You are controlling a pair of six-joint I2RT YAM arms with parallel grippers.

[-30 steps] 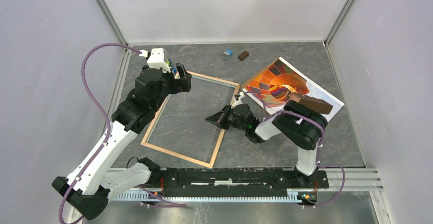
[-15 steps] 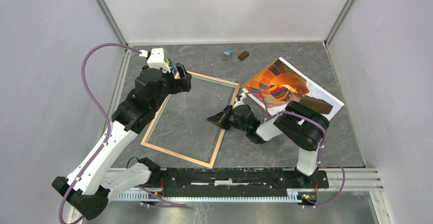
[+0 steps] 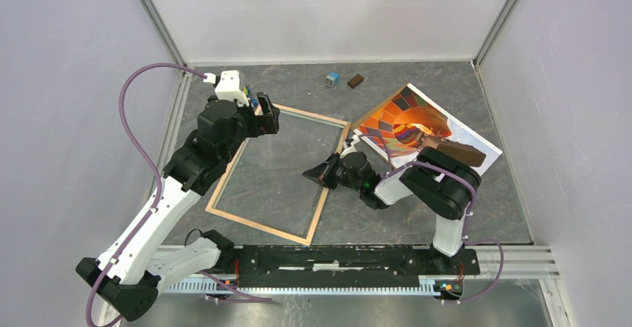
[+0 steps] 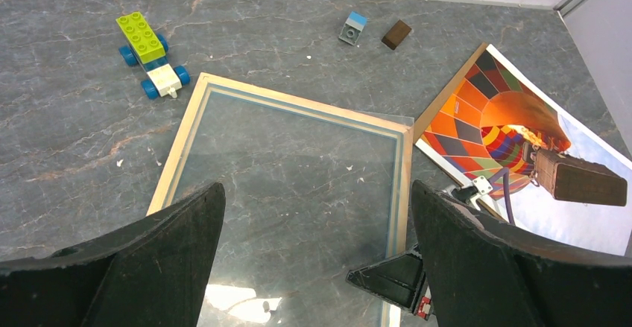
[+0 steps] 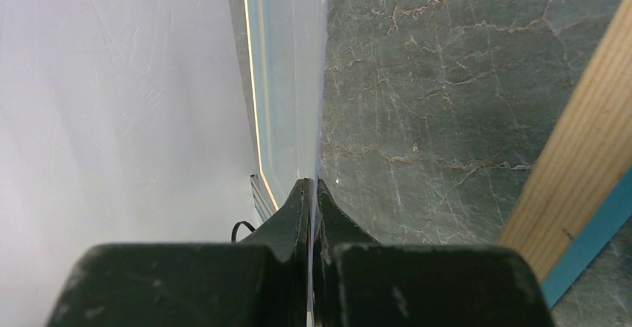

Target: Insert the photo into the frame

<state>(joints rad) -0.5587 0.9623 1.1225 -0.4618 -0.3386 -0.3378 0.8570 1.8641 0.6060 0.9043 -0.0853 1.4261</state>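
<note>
The frame (image 3: 257,225) lies flat on the table, wood-coloured side up, and shows in the left wrist view (image 4: 298,103) and the right wrist view (image 5: 581,141). A clear sheet (image 4: 298,178) lies inside it. My right gripper (image 3: 313,172) is low at the frame's right rail, shut on the edge of the clear sheet (image 5: 287,59), which runs edge-on between its jaws (image 5: 313,185). The photo (image 3: 406,122) lies print up to the right of the frame (image 4: 492,118), on a brown backing board (image 4: 447,96). My left gripper (image 3: 267,118) hovers open and empty above the frame's far left corner (image 4: 314,185).
A toy brick car (image 4: 153,55) sits just beyond the frame's far left corner. A small blue-grey brick (image 3: 332,79) and a brown brick (image 3: 355,81) lie near the back wall. White walls close in the table on three sides.
My right gripper has shifted very slightly while still pinching the clear sheet. The left arm, the frame and the photo have not moved.
</note>
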